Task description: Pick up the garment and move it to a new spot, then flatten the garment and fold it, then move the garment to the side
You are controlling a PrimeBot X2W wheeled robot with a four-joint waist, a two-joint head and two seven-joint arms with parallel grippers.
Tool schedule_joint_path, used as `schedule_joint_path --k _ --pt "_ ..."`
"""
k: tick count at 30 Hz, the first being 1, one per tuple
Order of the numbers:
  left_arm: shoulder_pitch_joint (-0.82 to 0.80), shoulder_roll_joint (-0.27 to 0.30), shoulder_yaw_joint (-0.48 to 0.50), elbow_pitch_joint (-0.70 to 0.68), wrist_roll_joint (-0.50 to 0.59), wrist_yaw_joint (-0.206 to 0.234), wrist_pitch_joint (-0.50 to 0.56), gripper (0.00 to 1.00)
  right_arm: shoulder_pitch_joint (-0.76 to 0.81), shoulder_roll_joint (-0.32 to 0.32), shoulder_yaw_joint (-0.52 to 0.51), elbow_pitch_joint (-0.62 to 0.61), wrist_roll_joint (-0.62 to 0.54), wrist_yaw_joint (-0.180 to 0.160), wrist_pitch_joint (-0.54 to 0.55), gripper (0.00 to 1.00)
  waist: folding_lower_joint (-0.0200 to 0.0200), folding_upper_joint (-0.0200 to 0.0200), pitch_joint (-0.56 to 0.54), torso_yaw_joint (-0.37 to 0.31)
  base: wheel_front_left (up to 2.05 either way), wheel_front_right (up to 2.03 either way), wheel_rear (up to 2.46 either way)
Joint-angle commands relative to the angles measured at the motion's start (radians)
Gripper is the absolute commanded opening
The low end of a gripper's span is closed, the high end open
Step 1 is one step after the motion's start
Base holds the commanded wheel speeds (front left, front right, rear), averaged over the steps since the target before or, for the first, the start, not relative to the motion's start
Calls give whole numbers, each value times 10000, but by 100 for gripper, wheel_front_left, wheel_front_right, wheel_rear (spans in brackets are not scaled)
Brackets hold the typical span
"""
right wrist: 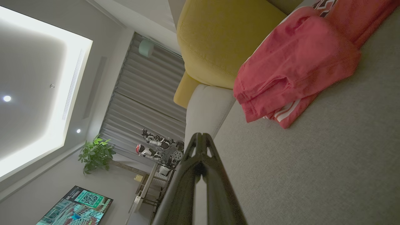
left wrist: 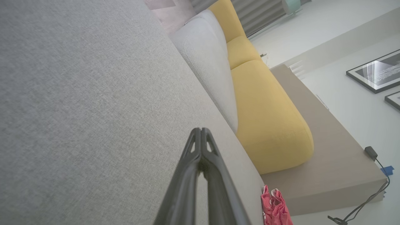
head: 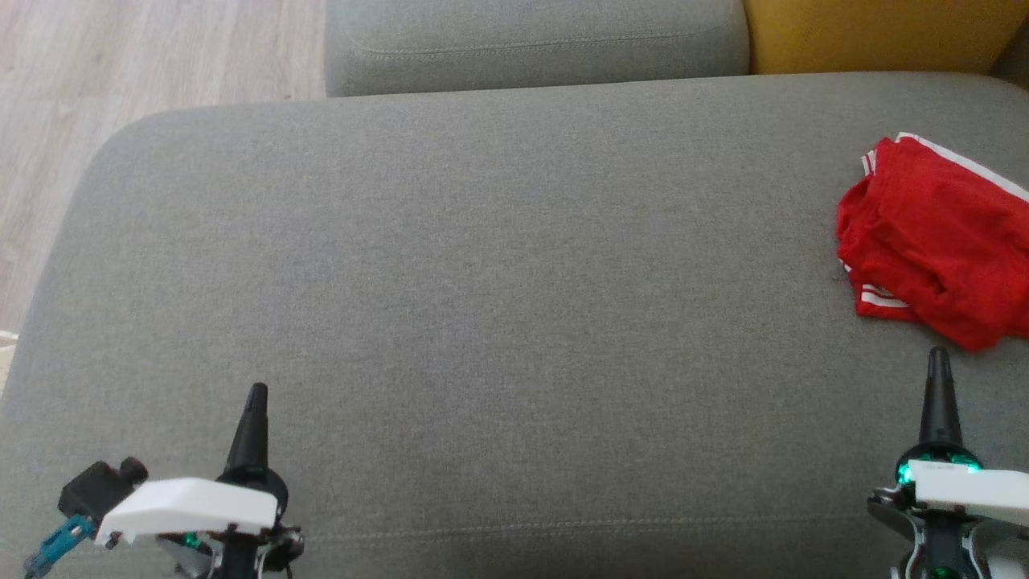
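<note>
The garment (head: 932, 241) lies bunched and partly folded at the right edge of the grey seat cushion (head: 482, 241). It is red with red-and-white striped trim. In the right wrist view the garment (right wrist: 297, 62) lies just ahead and to the right, with a bit of black white-outlined print at its far end. In the left wrist view the garment (left wrist: 275, 206) shows far off at the cushion's edge. My right gripper (head: 936, 358) is shut and empty, its tip a short way in front of the garment. My left gripper (head: 256, 394) is shut and empty at the near left.
A grey back cushion (head: 530, 40) and a yellow cushion (head: 876, 32) stand behind the seat. Wood floor (head: 120, 64) lies beyond the seat's left edge. The broad middle of the seat stretches between my two grippers.
</note>
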Motion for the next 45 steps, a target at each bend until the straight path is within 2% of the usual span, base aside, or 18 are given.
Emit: schedule_joint_path --k 1,45 --pt "-614 180 364 -249 -327 -102 79 0 -581 -211 87 -288 350 43 81 0 0 0 -2 -4 0 0 0" --pt "-1487 168 1430 584 -5652 -792 1388 0 -1167 -197 -399 41 5726 65 1368 0 0 0 -65 -127 0 0 0"
